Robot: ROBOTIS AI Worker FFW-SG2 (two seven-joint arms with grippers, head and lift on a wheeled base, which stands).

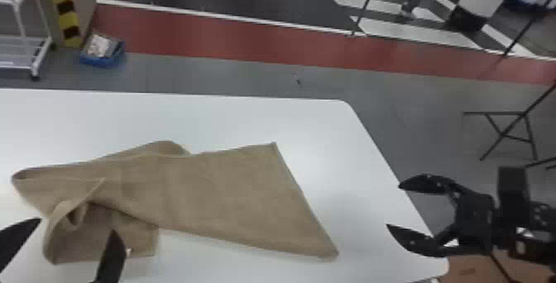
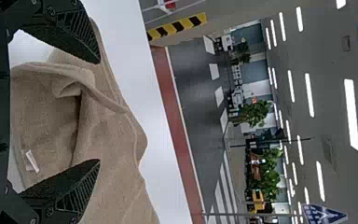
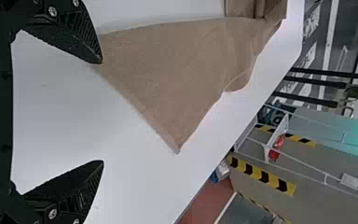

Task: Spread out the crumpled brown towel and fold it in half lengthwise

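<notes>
While pointed inward at the right edge of the bench [image 1: 256, 121] with right end effector [image 1: 393, 206] wide, angles left end effector [image 1: 77, 226], also wide, forward over towel [image 1: 223, 195].

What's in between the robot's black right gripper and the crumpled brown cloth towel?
In the head view, just a bare stretch of the smooth white table lies between the right gripper and the towel.

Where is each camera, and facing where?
Head view: on the head, forward and down at a crumpled brown towel; black left gripper and right gripper show.
Left wrist view: left wrist, past its fingers, over the bunched end.
Right wrist view: right wrist, past its fingers, toward the flatter end.
All share the towel and white table.
</notes>
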